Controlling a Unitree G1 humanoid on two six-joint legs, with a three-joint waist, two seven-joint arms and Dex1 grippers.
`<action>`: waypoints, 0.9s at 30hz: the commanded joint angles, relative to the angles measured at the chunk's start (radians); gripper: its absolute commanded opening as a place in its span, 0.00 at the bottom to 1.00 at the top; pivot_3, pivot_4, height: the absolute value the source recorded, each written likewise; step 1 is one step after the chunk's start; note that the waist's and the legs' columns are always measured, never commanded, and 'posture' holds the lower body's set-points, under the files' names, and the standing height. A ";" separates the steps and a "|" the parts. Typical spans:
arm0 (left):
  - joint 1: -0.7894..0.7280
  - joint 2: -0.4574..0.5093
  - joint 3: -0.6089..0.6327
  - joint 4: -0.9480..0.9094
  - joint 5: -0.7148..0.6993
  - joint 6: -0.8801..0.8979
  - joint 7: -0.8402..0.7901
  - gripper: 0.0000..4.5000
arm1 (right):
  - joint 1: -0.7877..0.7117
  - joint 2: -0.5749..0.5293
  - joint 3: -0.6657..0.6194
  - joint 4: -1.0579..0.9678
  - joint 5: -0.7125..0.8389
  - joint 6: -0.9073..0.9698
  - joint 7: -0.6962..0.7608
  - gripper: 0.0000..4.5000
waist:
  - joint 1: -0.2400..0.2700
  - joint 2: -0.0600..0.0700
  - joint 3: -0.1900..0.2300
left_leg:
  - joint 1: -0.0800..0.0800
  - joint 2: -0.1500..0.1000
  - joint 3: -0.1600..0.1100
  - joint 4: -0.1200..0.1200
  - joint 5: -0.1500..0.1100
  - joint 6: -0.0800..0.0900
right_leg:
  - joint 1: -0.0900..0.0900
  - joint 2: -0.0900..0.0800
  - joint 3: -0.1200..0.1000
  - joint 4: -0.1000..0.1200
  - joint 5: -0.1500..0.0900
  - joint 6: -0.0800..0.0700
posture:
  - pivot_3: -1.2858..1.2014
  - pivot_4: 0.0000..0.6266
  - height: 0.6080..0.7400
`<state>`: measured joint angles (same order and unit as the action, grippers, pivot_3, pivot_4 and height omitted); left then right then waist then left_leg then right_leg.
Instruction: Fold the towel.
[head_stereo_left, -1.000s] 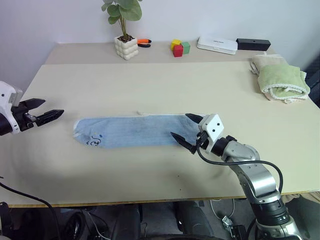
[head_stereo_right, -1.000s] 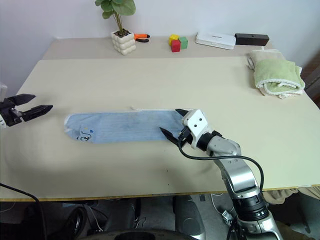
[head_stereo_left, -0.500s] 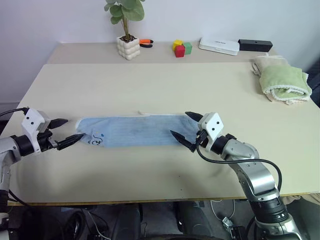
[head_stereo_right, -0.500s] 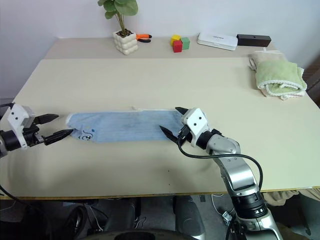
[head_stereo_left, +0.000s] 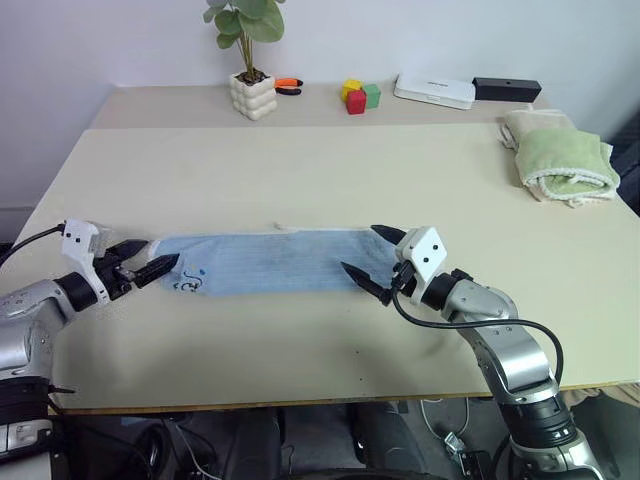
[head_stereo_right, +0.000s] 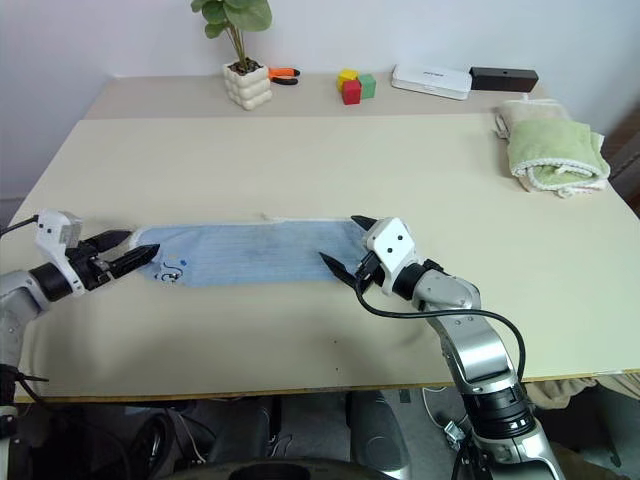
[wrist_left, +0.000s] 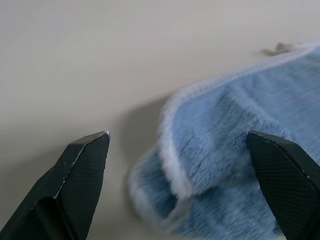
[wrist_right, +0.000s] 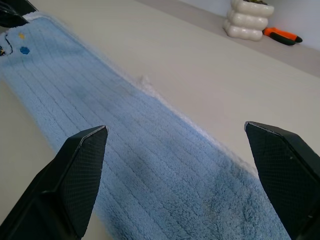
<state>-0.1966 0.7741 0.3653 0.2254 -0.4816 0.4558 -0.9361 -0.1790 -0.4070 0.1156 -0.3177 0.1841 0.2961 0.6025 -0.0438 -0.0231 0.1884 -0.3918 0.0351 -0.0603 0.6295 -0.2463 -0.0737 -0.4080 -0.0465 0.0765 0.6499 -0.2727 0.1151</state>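
The towel (head_stereo_left: 265, 262) is a light blue strip lying flat across the middle of the table, with a small dark mark near its left end. My left gripper (head_stereo_left: 150, 257) is low at that left end and open. In the left wrist view the doubled-over end of the towel (wrist_left: 225, 150) lies between its spread fingers (wrist_left: 82, 170). My right gripper (head_stereo_left: 360, 249) is open and straddles the right end of the towel. The right wrist view looks along the towel (wrist_right: 150, 165), which runs away between the two fingers (wrist_right: 80, 170).
A green towel (head_stereo_left: 562, 160) on a beige one lies at the back right. Along the far edge stand a potted plant (head_stereo_left: 252, 95), an orange tool (head_stereo_left: 288, 85), coloured blocks (head_stereo_left: 360, 96), a white box (head_stereo_left: 434, 91) and a black box (head_stereo_left: 506, 89).
My left gripper has come down and to the right from above the left part of the table to the towel's left end. The right gripper and the towel have stayed put.
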 joint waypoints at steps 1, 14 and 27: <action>-0.007 0.000 0.000 -0.037 -0.038 0.055 -0.009 0.61 | -0.004 0.005 0.002 -0.020 -0.001 -0.023 -0.002 1.00 | -0.001 0.000 0.000 | 0.000 0.000 0.000 0.000 0.000 0.000 | 0.000 0.000 0.000 0.000 0.000 0.000 | 0.52 0.24 1.00; -0.062 0.071 0.057 -0.013 -0.109 0.254 0.015 0.01 | 0.009 0.008 0.009 -0.025 -0.016 -0.027 -0.005 1.00 | -0.001 0.000 0.000 | 0.000 0.000 0.000 0.000 0.000 0.000 | 0.000 0.000 0.000 0.000 0.000 0.000 | 0.52 0.24 1.00; -0.057 0.219 -0.030 -0.006 -0.086 0.319 -0.134 0.14 | 0.008 0.016 0.022 -0.020 -0.021 -0.032 -0.007 1.00 | -0.001 0.000 0.000 | 0.000 0.000 0.000 -0.001 0.000 0.000 | -0.001 0.000 0.000 0.000 -0.002 -0.003 | 0.52 0.24 1.00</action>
<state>-0.2429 0.9743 0.3327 0.2237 -0.5751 0.7839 -1.0487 -0.1658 -0.4006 0.1356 -0.3177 0.1608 0.2852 0.5994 -0.0446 -0.0229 0.1886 -0.3917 0.0351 -0.0603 0.6289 -0.2463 -0.0737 -0.4085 -0.0465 0.0765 0.6499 -0.2743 0.1123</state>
